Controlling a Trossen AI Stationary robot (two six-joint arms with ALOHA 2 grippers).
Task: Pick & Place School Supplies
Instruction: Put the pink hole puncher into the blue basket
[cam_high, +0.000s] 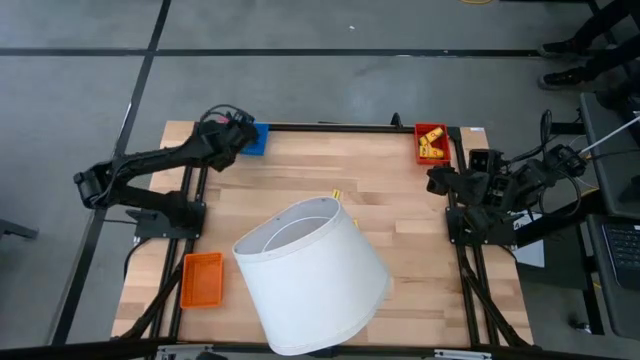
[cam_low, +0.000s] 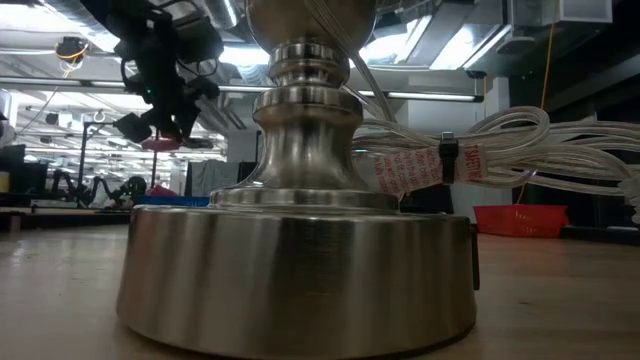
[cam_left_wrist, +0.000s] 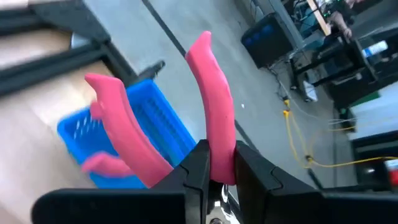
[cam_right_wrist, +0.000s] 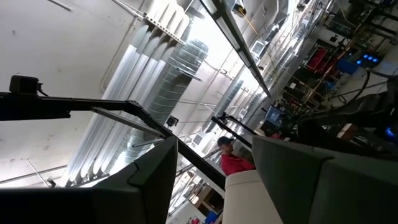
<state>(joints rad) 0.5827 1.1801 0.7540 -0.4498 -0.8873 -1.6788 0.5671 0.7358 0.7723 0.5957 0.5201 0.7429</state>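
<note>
Now, upper left of the overhead frame, the left gripper (cam_left_wrist: 211, 171) pinches pink scissors (cam_left_wrist: 211, 112) above the blue tray (cam_high: 254, 139), seemingly ready for lowering and release.

The worktop (cam_high: 420, 250) is pale wood with plank stripes, framed in black. In the centre of the high view the lampshade (cam_high: 312, 275) is plain white. A blue tray (cam_high: 257, 140) lies at the upper left of the worktop, a red tray (cam_high: 431, 143) holding yellow pieces (cam_high: 433, 146) at the upper right, and an orange tray (cam_high: 202, 279) at the lower left. The scissors' handles (cam_left_wrist: 211, 124) are bright pink between the left pincer's (cam_left_wrist: 217, 174) black fingers. In the low view the lamp base (cam_low: 300, 270) is brushed silver, its cord (cam_low: 520, 140) white.
</note>
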